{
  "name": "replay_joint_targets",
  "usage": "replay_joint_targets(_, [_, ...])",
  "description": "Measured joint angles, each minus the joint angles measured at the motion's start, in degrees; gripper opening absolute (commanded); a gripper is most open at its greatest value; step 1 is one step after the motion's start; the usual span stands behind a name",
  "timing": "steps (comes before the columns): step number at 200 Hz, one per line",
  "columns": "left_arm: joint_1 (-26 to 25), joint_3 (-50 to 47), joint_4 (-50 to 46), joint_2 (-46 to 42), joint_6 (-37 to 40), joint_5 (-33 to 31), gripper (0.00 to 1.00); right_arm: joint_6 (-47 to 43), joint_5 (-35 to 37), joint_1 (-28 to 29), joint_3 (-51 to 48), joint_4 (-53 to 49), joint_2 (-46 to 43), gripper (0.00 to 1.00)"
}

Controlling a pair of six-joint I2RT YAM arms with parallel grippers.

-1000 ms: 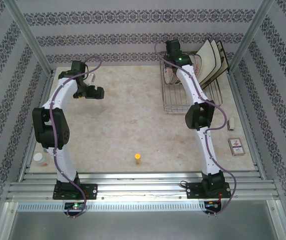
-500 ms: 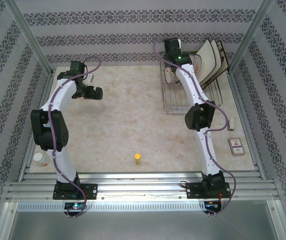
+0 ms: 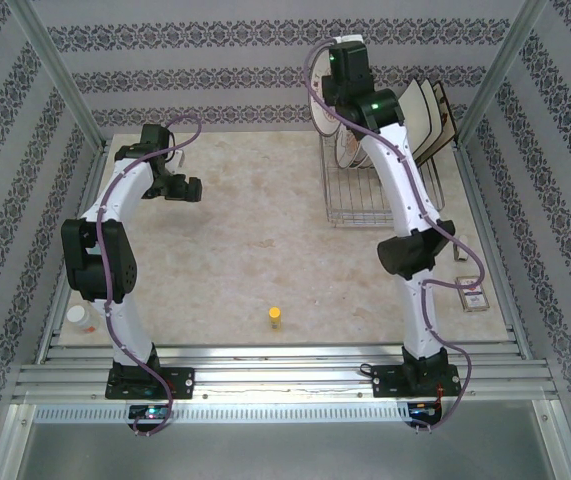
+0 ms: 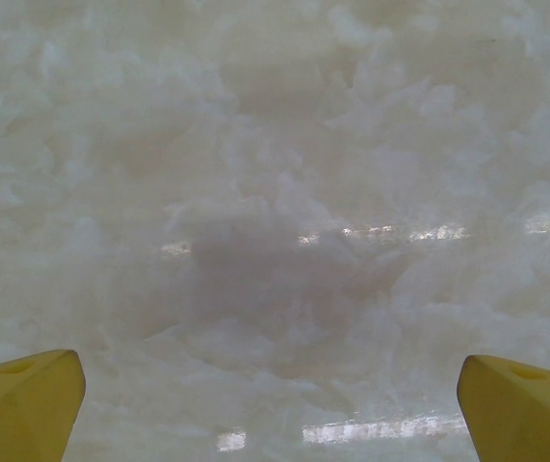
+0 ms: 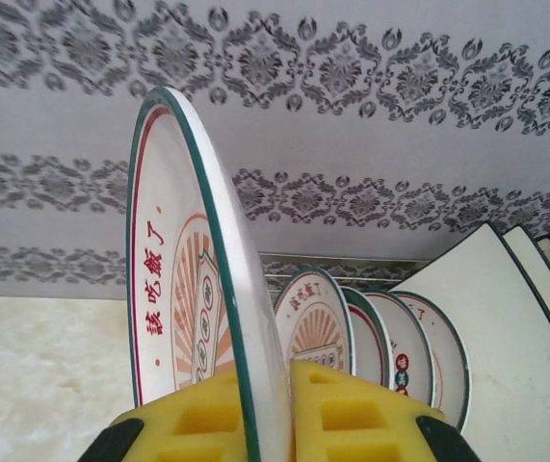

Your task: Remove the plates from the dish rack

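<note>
Your right gripper (image 5: 289, 385) was clamped on the lower rim of the held plate (image 5: 173, 289), a round one with an orange-red ray pattern. Its yellow pads (image 5: 207, 414) pinched the edge from both faces. The plate stood on edge, clear above the dish rack (image 3: 365, 205), which sat at the far right corner of the table (image 3: 255, 230). Four more round plates (image 5: 318, 322) stood in the rack just behind the held one, and the square plates (image 5: 506, 318) leaned at the rack's right end. Your left gripper (image 4: 267, 385) hung spread wide over bare table toward the far left corner, grasping nothing.

The grip was my main worry. You held only a narrow strip of rim, with most of the plate's weight above the pads. A quick swing or a sharp wrist turn could have let it pivot or slide out.

The neighbouring plates were also near. A low or sideways pull could have clipped their rims or the tines and tipped them.

Setting the plate down on edge would have let it roll or topple. Your left arm was well apart from it, too far to catch anything.
</note>
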Motion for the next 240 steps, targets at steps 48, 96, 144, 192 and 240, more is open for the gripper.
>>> replay_joint_targets(48, [0.0,0.0,0.02,-0.66,-0.04,0.15,1.0,11.19,-27.39,-6.08,-31.95,13.29,-16.06,0.0])
replay_joint_targets(96, [0.0,-0.13,0.07,-1.07,-0.07,0.46,1.0,31.32,-56.35,-13.73,-62.55,43.39,-19.04,0.0])
replay_joint_targets(144, [0.0,-0.55,0.42,-2.38,-0.22,2.08,1.0,42.01,-65.72,-11.61,-72.35,60.39,-16.28,0.0])
replay_joint_targets(192, [1.38,-5.97,10.64,-6.82,-5.49,20.55,1.0,45.51,-67.47,-9.99,-72.65,67.36,-14.36,0.0])
replay_joint_targets(240, [4.76,-17.81,41.79,-7.69,-27.17,43.76,0.93,46.53,-67.87,-8.11,-70.55,68.0,-11.45,0.0])
